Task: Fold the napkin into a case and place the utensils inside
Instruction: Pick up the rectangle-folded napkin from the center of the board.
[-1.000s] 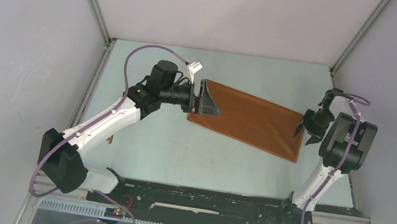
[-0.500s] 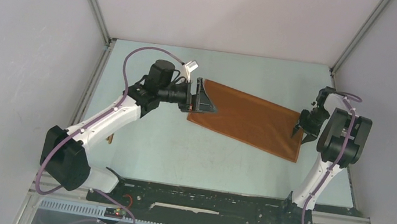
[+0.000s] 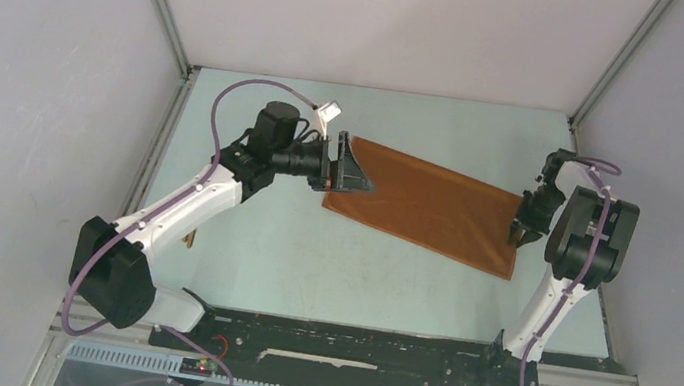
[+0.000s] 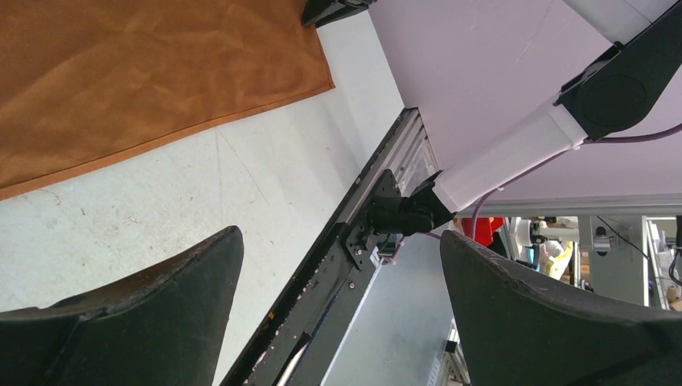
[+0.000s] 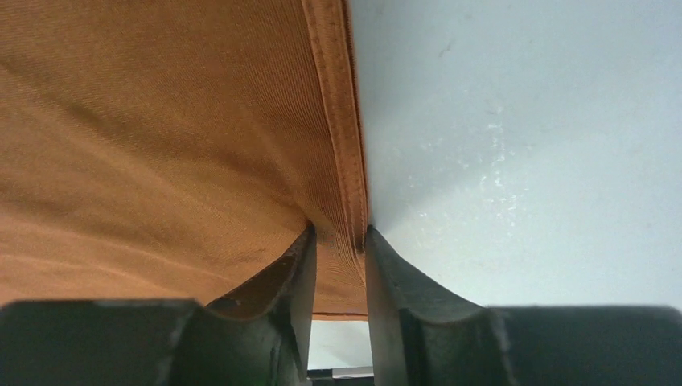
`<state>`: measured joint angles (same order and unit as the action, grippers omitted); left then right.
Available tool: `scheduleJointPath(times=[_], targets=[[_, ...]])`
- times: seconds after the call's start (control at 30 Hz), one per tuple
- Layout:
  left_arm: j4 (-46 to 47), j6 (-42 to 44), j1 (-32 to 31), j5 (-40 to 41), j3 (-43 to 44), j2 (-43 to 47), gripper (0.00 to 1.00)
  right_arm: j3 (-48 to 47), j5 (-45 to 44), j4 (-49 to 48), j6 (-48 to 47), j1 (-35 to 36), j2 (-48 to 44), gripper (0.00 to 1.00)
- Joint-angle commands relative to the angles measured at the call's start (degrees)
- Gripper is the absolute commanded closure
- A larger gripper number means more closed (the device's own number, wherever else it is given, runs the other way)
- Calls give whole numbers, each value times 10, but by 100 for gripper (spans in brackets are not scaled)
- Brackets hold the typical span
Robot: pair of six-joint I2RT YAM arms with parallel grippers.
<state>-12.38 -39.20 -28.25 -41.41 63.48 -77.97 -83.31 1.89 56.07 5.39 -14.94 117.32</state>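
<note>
Right wrist view: the right gripper (image 5: 338, 241) is pinching the right hem of the napkin (image 5: 161, 137), which is lying on the table (image 5: 523, 121). The left gripper (image 3: 350, 168) is hovering spread at the left end — likely needing its own pinch before lifting evenly.

Eight o'clock in the overhead view, the left arm (image 3: 182, 208): white shells on the long links, chunky matte-black joint housings, and a purple cable (image 3: 214, 125) looping alongside. Four o'clock, the right arm (image 3: 549, 308), same white-and-black livery, same purple lead. The left tool (image 4: 339, 237) has broad, black, curved wedge fingers (image 4: 145, 322), and the right tool (image 5: 340, 233) has slimmer black fingers (image 5: 297, 273) tapering to blunt tips.
</note>
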Motion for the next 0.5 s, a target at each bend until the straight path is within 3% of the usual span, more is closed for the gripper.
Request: scheduleJointPath(times=[0.0,0.23,0.47], targets=[[23,-10,6,-21,-7,-1,1,24,-19,-49,-6,9,-6,71],[27,-14,9,-27,-8,-2,1,34,-19,-72,-12,12,-26,100],[31,-17,10,-27,-13,-3,1,58,-60,-73,14,13,-58,100]])
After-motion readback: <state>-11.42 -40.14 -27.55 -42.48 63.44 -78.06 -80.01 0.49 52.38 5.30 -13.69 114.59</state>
